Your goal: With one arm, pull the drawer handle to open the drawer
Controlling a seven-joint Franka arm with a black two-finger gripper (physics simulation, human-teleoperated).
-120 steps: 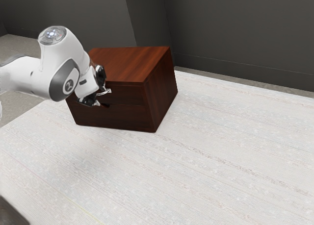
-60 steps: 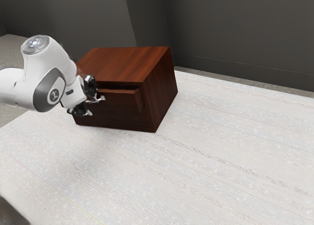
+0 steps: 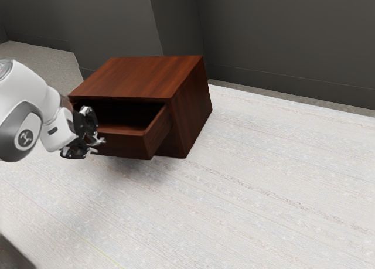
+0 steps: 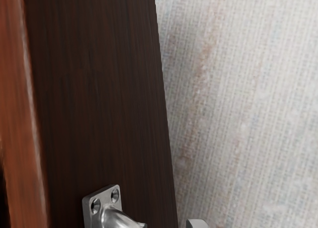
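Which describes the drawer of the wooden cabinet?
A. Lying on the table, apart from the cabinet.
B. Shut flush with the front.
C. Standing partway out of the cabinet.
C: the drawer juts out of the cabinet, a dark gap showing above it, with the gripper closed on its handle.

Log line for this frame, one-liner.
stage: pull | pincer: at handle | drawer: partly open | cabinet: on table
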